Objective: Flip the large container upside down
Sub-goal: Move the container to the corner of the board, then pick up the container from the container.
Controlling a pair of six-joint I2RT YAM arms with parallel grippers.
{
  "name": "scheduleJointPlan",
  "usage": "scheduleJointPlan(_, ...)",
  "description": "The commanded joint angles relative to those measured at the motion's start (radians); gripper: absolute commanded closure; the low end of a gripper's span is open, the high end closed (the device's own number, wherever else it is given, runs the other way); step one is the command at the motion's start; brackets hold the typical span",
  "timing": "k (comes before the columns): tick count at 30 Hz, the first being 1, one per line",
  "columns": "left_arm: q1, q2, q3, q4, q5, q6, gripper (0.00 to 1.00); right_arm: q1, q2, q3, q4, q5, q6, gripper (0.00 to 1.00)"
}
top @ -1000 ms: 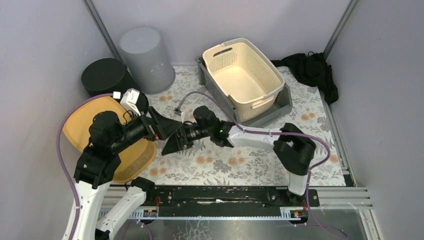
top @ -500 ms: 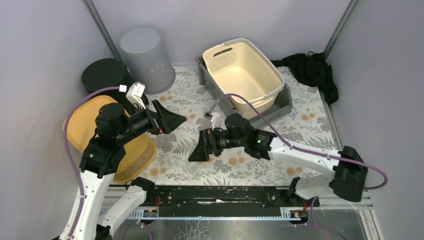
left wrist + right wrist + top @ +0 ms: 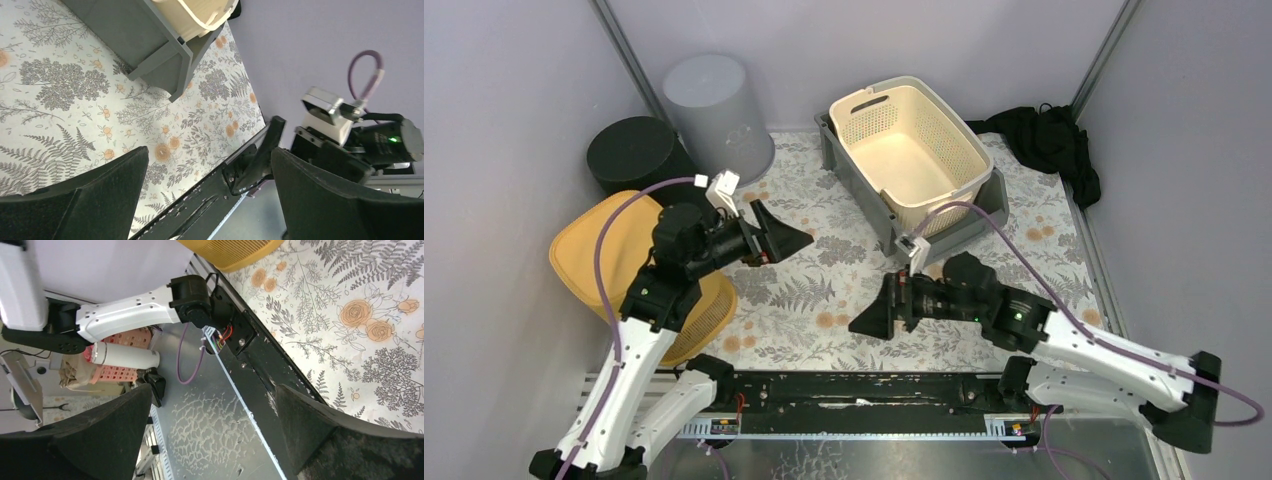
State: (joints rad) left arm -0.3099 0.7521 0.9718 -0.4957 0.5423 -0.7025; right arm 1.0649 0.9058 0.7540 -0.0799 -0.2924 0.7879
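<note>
A large yellow perforated basket (image 3: pixel 599 250) lies at the left edge of the table with its flat base facing up; its edge also shows in the right wrist view (image 3: pixel 230 250). My left gripper (image 3: pixel 789 238) is open and empty, raised just to the right of the basket and pointing to the table's middle; its jaws stand wide apart in its wrist view (image 3: pixel 209 155). My right gripper (image 3: pixel 869 322) is open and empty, raised over the near middle of the floral mat and pointing left; its jaws stand wide apart in its wrist view (image 3: pixel 214 390).
A cream laundry basket (image 3: pixel 914 150) sits in a grey tray (image 3: pixel 969 225) at the back right; the tray also shows in the left wrist view (image 3: pixel 145 45). A grey bin (image 3: pixel 716 115) and a black cylinder (image 3: pixel 634 150) stand at the back left. A black cloth (image 3: pixel 1049 140) lies at the far right.
The two grippers, close together beside the yellow basket a second ago, have parted. The right arm swung right and toward the near edge. The left gripper moved slightly down and right.
</note>
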Motion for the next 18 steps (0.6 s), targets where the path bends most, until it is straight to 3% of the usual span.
scheduleJointPlan(1, -0.032, 0.027, -0.044, 0.171, 0.01, -0.032, 0.0, 0.007, -0.126, 0.0, -0.105, 0.111, 0.007, 0.01)
scheduleJointPlan(10, -0.185, 0.155, -0.2, 0.253, -0.149, -0.026, 0.0, 0.008, -0.251, -0.015, -0.19, 0.225, 0.009, 0.0)
scheduleJointPlan(18, -0.394, 0.209, -0.382, 0.414, -0.305, -0.123, 0.0, 0.008, -0.242, 0.029, -0.253, 0.237, -0.033, 0.01)
